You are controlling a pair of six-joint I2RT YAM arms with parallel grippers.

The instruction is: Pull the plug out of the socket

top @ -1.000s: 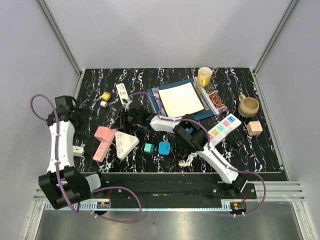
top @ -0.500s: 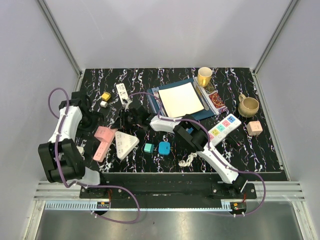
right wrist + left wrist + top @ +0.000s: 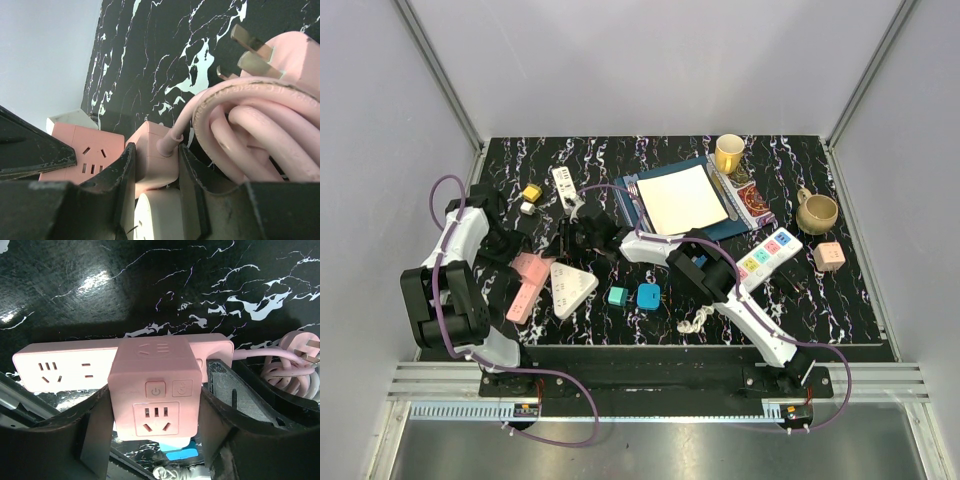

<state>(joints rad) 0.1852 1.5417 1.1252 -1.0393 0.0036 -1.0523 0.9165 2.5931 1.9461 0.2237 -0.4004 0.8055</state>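
Note:
A pink cube plug (image 3: 155,390) sits plugged into a pink power strip, the socket (image 3: 55,365), lying flat on the black marbled table. My left gripper (image 3: 155,405) straddles the cube, and both fingers (image 3: 95,440) press against its sides. In the top view the cube (image 3: 527,266) is at the strip's far end, with the left gripper (image 3: 515,262) on it. My right gripper (image 3: 156,160) is shut on the strip's cord end (image 3: 152,170). The strip's coiled pink cord (image 3: 260,125) with bare prongs lies just beside it. In the top view the right gripper (image 3: 568,240) is right of the cube.
A white triangular socket (image 3: 572,287) lies against the pink strip's right side. Teal (image 3: 617,296) and blue (image 3: 648,295) cubes and a white rope knot (image 3: 695,322) sit nearer the front. A notebook (image 3: 682,200), two mugs and a multicolour strip (image 3: 768,255) fill the right.
My left arm came down onto the pink strip, and its jaws narrowed from wide open onto the cube plug. The right arm stayed still.

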